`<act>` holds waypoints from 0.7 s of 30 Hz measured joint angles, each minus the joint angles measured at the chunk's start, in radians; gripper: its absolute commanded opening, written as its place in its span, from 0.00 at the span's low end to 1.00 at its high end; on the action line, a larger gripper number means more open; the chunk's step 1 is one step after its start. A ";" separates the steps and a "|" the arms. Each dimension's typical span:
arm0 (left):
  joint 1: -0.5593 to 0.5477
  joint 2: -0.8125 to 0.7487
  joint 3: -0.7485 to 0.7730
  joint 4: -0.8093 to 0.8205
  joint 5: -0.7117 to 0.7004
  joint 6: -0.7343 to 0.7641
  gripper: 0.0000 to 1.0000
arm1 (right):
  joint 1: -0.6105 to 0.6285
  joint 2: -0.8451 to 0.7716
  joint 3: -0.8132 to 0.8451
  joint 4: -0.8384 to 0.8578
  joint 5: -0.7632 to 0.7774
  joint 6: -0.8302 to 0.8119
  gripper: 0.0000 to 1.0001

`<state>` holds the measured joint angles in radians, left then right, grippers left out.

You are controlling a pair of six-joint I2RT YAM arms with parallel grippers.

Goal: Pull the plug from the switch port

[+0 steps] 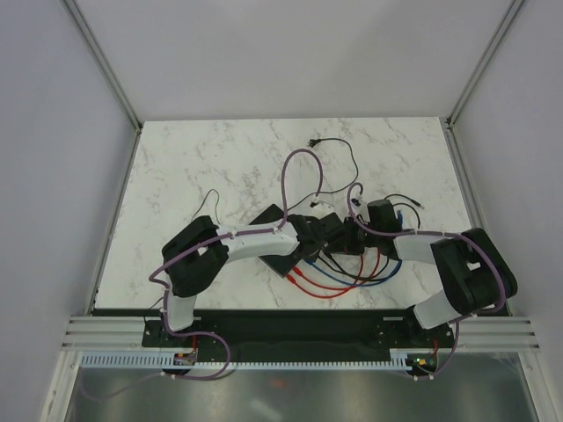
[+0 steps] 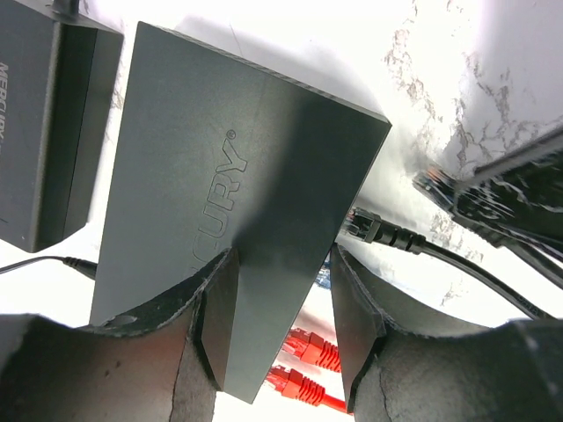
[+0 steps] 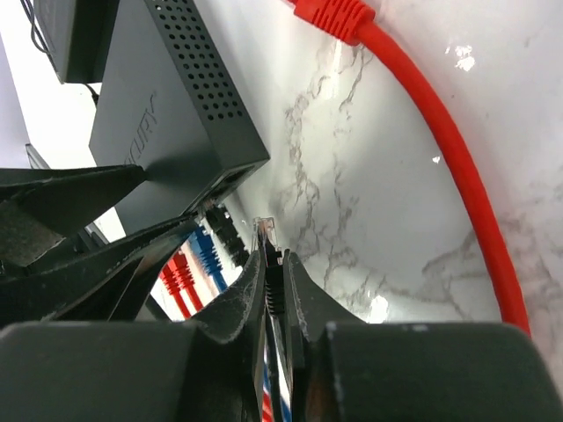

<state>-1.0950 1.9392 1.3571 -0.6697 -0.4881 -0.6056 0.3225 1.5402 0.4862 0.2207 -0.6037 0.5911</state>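
Observation:
The switch [image 2: 220, 158] is a flat matte-black box. It lies at the table's middle in the top view [image 1: 271, 218]. My left gripper [image 2: 280, 264] is part open around its near corner, one finger on each side. Red plugs [image 2: 312, 347], a blue plug and a black plug [image 2: 368, 225] sit along its port edge. My right gripper [image 3: 274, 259] is shut on a black plug with a clear tip [image 3: 264, 231]. That plug is a short way off the switch's port face [image 3: 224, 186], not touching it. In the top view the two grippers [image 1: 312, 239] [image 1: 352, 236] meet over the switch.
A smaller black box [image 2: 44, 132] lies beside the switch. A loose red cable [image 3: 440, 132] with its plug crosses the marble to the right. Red and blue cables [image 1: 339, 286] loop toward the near edge. A thin black cord [image 1: 339, 145] lies at the back.

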 measured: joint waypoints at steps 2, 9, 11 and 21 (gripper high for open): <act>0.001 -0.018 -0.019 0.016 0.002 -0.008 0.53 | 0.000 -0.038 0.000 -0.033 0.011 -0.002 0.00; 0.012 -0.203 -0.159 0.051 0.053 -0.041 0.56 | 0.000 -0.257 0.043 -0.178 0.053 -0.005 0.00; 0.013 -0.281 -0.178 0.055 0.076 -0.045 0.56 | 0.000 -0.317 0.085 -0.224 0.072 -0.007 0.00; 0.013 -0.596 -0.371 0.146 0.197 -0.073 0.58 | 0.000 -0.541 0.288 -0.404 0.131 0.000 0.00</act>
<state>-1.0821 1.3430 0.9863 -0.5232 -0.2909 -0.6785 0.3225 0.9997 0.7742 -0.1833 -0.4728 0.5915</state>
